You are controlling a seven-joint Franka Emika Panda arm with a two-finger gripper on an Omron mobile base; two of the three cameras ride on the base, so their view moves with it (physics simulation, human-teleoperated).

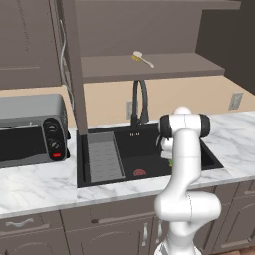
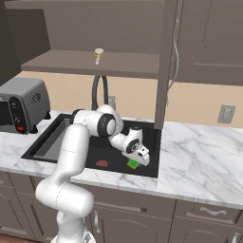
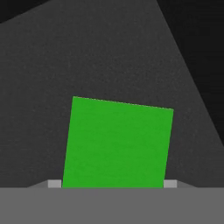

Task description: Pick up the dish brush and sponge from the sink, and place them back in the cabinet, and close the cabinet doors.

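Dish brush (image 1: 142, 58): shelved in cabinet (image 1: 149, 67). Sponge (image 3: 117, 143): in sink (image 2: 109, 156), between parted hand (image 2: 137, 159) tips, apparently ungripped. Doors open.

The sponge (image 3: 117, 144) lies flat, green face up, on the dark floor of the sink (image 3: 109, 57). It sits slightly skewed, with a pale fingertip (image 3: 54, 183) of the tool at each lower corner.

sponge (image 3: 117, 144): bright green | sink (image 1: 149, 144): black, red drain (image 1: 140, 173), grey ribbed tray (image 1: 103, 157) | dish brush (image 1: 142, 58): cream-yellow head, pale handle | worktop (image 2: 204, 156): white marble, grey veins | cabinet (image 1: 149, 66): dark brown | toaster oven (image 1: 32, 129): grey
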